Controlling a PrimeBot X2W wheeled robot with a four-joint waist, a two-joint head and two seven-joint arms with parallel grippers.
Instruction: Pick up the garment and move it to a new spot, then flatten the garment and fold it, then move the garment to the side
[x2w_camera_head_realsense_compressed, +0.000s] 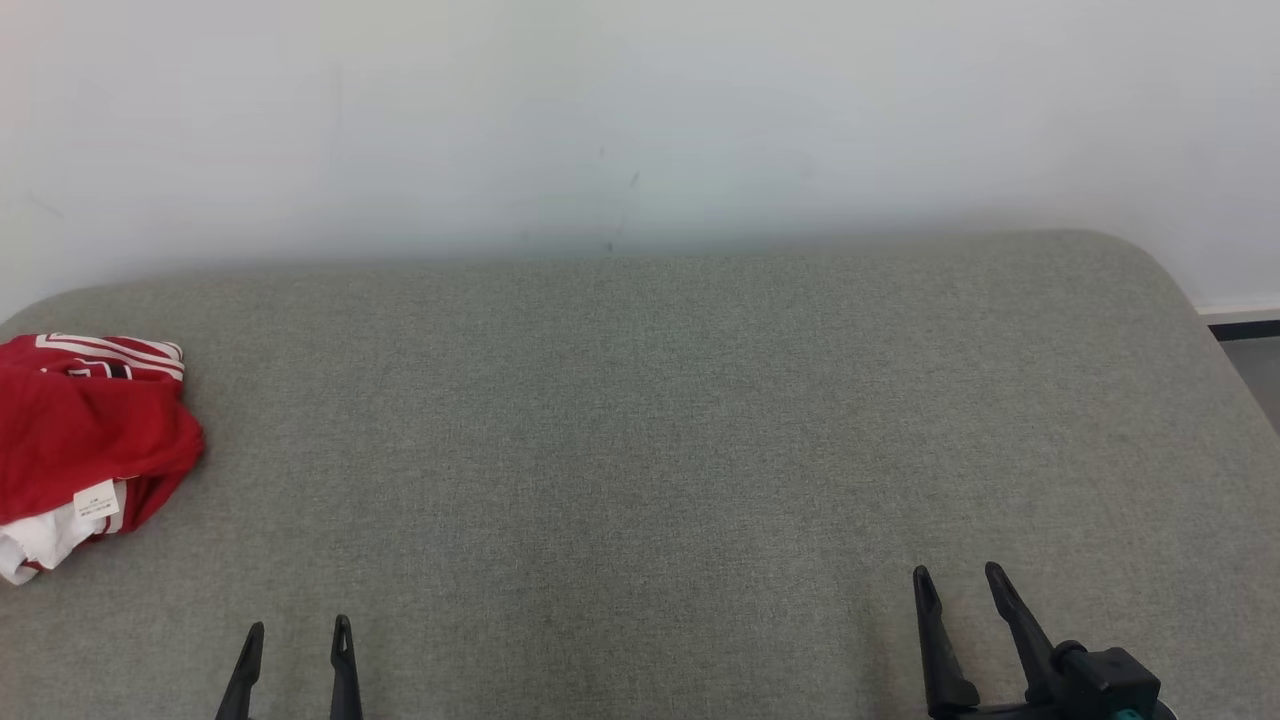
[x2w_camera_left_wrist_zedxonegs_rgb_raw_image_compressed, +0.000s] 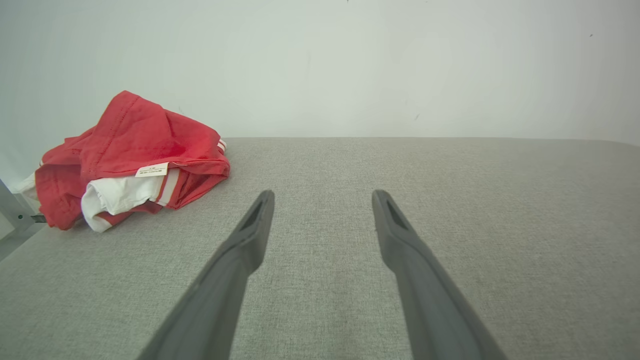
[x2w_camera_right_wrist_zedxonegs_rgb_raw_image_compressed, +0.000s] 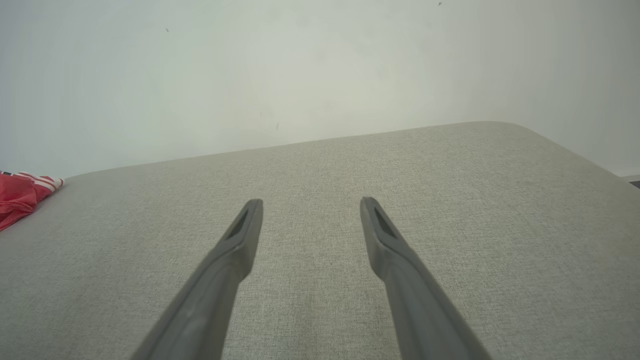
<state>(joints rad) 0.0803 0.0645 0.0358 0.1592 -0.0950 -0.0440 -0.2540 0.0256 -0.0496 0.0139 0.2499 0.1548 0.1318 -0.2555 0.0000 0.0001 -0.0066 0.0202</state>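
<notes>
The garment (x2w_camera_head_realsense_compressed: 85, 440) is a crumpled red piece with white stripes, a white lining and a small white label. It lies bunched at the far left edge of the grey padded surface (x2w_camera_head_realsense_compressed: 640, 420). In the left wrist view the garment (x2w_camera_left_wrist_zedxonegs_rgb_raw_image_compressed: 130, 160) sits ahead and to the left of the fingers. The right wrist view catches a red corner of the garment (x2w_camera_right_wrist_zedxonegs_rgb_raw_image_compressed: 22, 197) at its left edge. My left gripper (x2w_camera_head_realsense_compressed: 297, 630) is open at the lower left, well short of the cloth. My right gripper (x2w_camera_head_realsense_compressed: 960, 580) is open at the lower right, with nothing between its fingers.
A white wall (x2w_camera_head_realsense_compressed: 640, 120) runs along the far edge of the grey surface. The surface rounds off at its far right corner (x2w_camera_head_realsense_compressed: 1150, 260), with a strip of floor (x2w_camera_head_realsense_compressed: 1250, 360) beyond. A metal frame part (x2w_camera_left_wrist_zedxonegs_rgb_raw_image_compressed: 15, 210) shows beside the garment.
</notes>
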